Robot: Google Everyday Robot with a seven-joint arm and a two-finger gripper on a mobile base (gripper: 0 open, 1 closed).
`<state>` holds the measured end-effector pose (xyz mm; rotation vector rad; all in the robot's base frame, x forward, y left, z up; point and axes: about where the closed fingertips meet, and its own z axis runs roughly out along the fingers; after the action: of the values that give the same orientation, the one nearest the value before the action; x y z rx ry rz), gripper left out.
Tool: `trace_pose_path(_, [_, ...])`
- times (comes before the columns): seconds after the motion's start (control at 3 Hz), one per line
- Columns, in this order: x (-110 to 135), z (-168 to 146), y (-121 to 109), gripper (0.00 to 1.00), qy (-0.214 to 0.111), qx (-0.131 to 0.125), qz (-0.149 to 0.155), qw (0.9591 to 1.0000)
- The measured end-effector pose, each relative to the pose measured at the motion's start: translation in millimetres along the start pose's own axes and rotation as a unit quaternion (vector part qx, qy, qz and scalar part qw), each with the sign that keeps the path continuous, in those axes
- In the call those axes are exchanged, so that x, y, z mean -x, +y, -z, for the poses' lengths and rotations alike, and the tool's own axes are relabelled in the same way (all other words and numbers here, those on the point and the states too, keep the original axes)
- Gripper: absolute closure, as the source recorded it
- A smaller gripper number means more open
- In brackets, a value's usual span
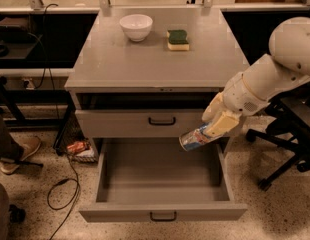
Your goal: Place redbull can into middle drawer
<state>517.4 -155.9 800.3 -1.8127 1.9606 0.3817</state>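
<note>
Speckled lab floor runs under a grey cabinet (145, 64), with a bowl (136, 26) and a sponge (178, 39) on its top and a black chair (287, 151) off to the right. Below the top, the upper drawer (120, 124) looks partly open. The middle drawer (160, 176) is pulled well out and I see nothing lying in it.

My gripper (213, 130) hangs at the right side of the cabinet, in front of the upper drawer's right end and above the middle drawer's right rear part. Its tan fingers (222, 124) are closed on the can (191, 140). They hold it near one end, and the can lies tilted, almost on its side, with the free end pointing left and down toward the drawer. It touches neither drawer.

I judge the can to be light and stiff enough for a firm pinch, but thin-walled, so hard squeezing could dent it. Its smooth metal skin is slippery, and held this far toward one end it could pivot or slide between the pads. A hold across the middle of the body would be steadier. Being round, it will roll once it is let go on its side, so I would bring it low over the drawer floor before opening, away from the right wall.
</note>
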Motion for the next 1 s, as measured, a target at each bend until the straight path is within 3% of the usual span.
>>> trace_pose_path(0.33, [-22.4,-67.2,3.7,1.0,-0.042,0.028,-0.008,0.9987])
trace_pose_path(0.67, [-46.1,-147.0,15.1,1.0,-0.08,0.038,-0.037,0.9954])
trace_pose_path(1.0, [-73.4,-227.0,12.0,0.75,-0.104,0.017,-0.09,0.9904])
